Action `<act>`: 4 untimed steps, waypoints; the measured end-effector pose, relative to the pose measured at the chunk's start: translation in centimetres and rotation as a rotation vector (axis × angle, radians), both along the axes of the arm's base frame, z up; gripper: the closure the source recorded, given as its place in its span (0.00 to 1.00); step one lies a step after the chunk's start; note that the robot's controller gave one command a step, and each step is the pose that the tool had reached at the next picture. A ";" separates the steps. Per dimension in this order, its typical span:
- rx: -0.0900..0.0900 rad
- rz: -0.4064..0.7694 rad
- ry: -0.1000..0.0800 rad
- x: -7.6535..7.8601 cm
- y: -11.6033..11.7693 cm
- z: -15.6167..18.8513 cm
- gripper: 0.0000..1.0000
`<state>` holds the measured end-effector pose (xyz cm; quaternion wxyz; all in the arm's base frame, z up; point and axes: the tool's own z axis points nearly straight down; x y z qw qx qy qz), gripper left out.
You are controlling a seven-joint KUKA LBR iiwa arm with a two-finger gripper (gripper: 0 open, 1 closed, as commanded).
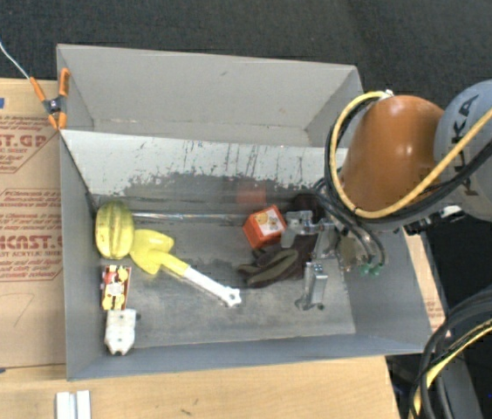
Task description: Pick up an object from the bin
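Note:
My gripper point(313, 288) hangs low over the right part of the bin floor, its metal tip close to the bottom. Just to its left lies a dark brown floppy thing point(270, 268), touching or nearly touching the gripper's side. An orange block point(263, 225) with a pale label sits behind that, to the upper left of the gripper. Nothing can be seen held in the gripper.
A yellow scoop point(153, 251) with a white handle point(211, 286) lies mid-left. A yellow-green ribbed squash point(113, 230) rests at the left wall, and a red-and-yellow toy point(115, 286) and a white piece point(119, 331) lie in the front left corner. The arm's orange cover overhangs the bin's right side.

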<state>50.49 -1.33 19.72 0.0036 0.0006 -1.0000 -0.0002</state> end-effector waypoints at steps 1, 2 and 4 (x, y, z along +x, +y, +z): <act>0.000 0.000 -0.008 0.2 0.0 0.4 0.00; 0.000 -0.003 -0.007 3.1 -7.0 -11.4 0.00; 0.002 0.413 -0.007 2.5 -6.6 -12.8 0.00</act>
